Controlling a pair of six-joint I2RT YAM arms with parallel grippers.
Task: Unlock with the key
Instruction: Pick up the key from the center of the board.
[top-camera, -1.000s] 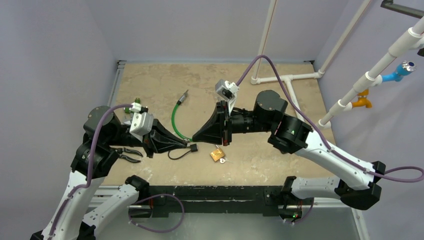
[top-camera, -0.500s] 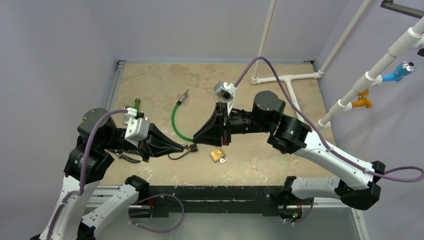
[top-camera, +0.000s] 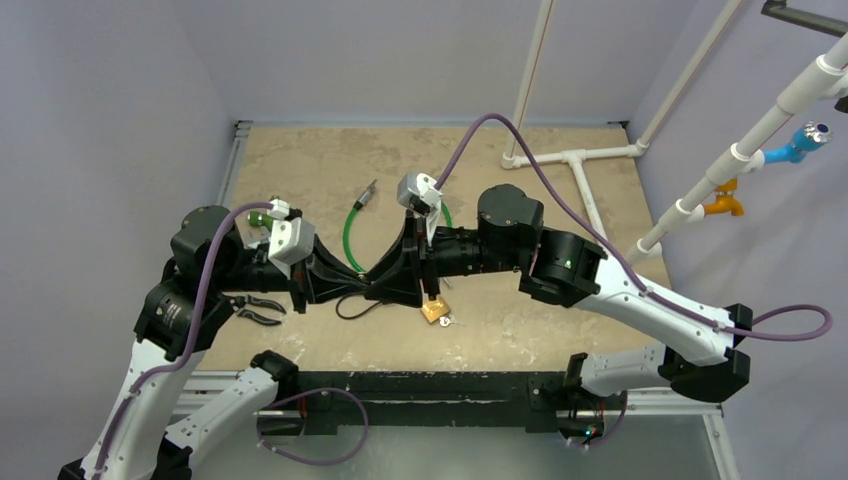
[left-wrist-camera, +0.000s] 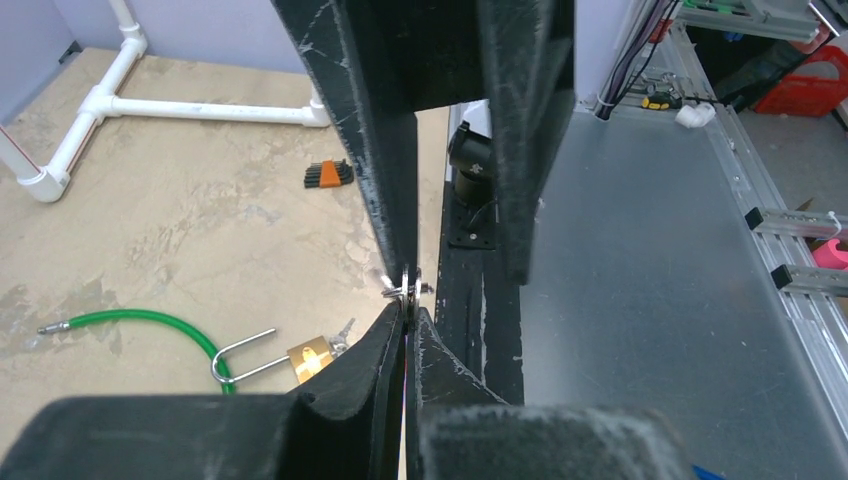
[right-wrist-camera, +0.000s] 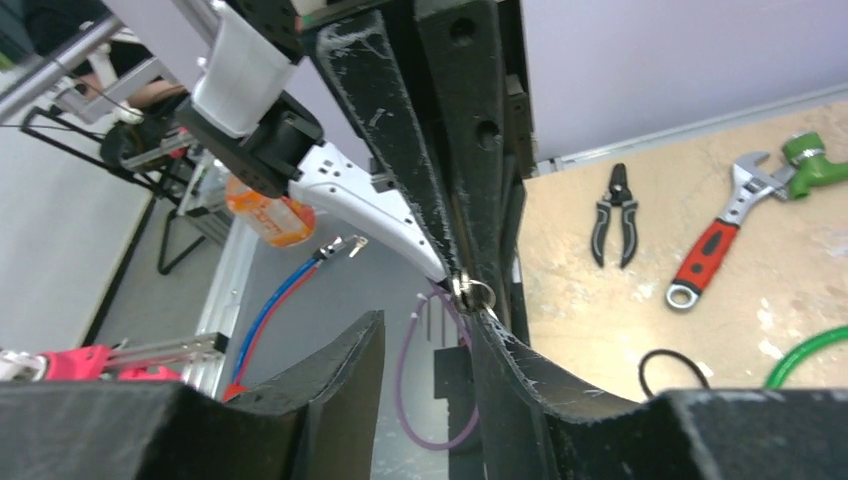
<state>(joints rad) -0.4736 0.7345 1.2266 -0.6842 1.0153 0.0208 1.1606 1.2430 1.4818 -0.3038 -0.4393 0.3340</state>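
Left wrist view puts the small silvery metal key, apparently on a ring, at the very tips of the left gripper, whose black fingers are pressed together on it with no gap. It is held in the air over the near part of the beige stone-patterned table. The brass padlock with a steel shackle lies on the table, well apart from the key. Another small silvery bit lies just beside its body; whether that is a second key I cannot tell. The right gripper comes from the opposite side, fingers partly open and holding nothing. One finger touches or nearly touches the key; the other stands well off.

This looks like a handover between grippers. To do it well, the right gripper should probably shift sideways until the key sits midway between its pads. It should then close on the broad head, leaving the blade free for the keyhole. The left one ought to let go only once that grip is firm, since so small a piece could easily twist or drop. Farther out lie a green cable loop, black pliers and a red-handled wrench.
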